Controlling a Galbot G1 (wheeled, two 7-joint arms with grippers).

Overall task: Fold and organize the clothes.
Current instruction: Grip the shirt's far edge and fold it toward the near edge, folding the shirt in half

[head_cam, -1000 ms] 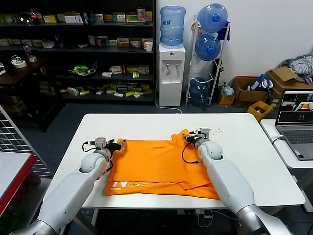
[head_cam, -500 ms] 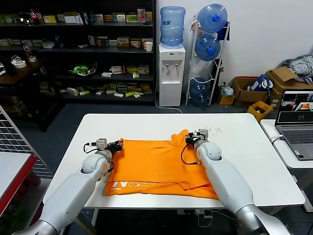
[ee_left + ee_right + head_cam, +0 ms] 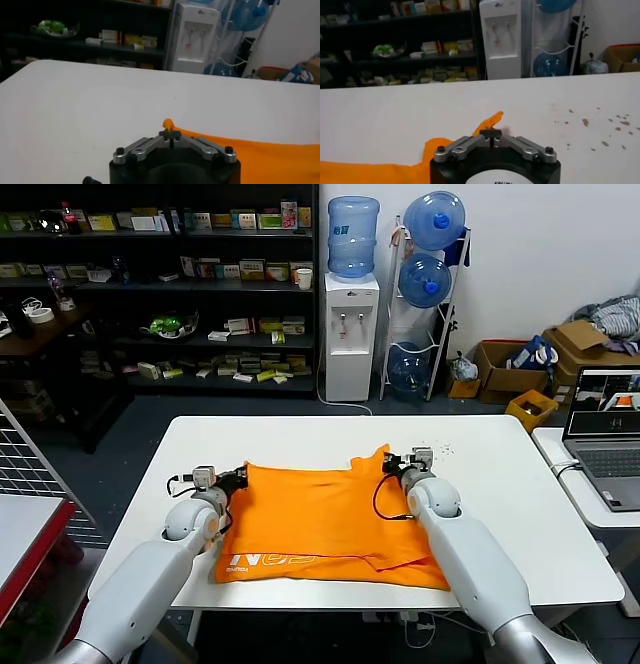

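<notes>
Both claws, left (image 3: 240, 477) and right (image 3: 388, 465), pinching orange T-shirt (image 3: 320, 519) corners.

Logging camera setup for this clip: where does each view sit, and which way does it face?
Head view: above, looking forward and down at the white table and orange T-shirt; both arms show, each tool at a far corner.
Left wrist view: behind the left tool, shut on a T-shirt corner, facing the shelves.
Right wrist view: behind the right tool, shut on cloth.
All three share the T-shirt, table and water dispenser.
</notes>
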